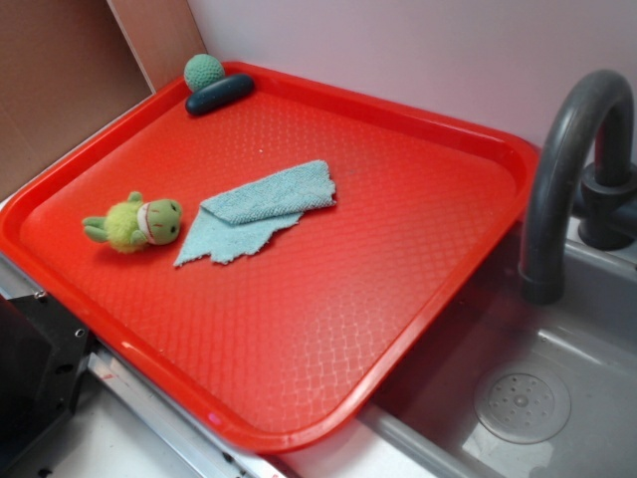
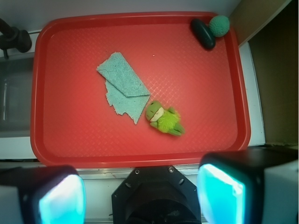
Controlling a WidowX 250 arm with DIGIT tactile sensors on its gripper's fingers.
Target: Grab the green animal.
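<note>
The green animal [image 2: 163, 118] lies on its side on the red tray [image 1: 418, 259] — fuzzy yellow-green body, darker green head and feet, white-and-red neck band — its head just short of the teal cloth [image 2: 125, 88] at its ten o'clock. My gripper [image 2: 140, 192] hovers high above, fingers spread wide, holding nothing.

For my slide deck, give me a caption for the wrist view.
Open gripper high above red tray with green animal beside folded cloth.
</note>
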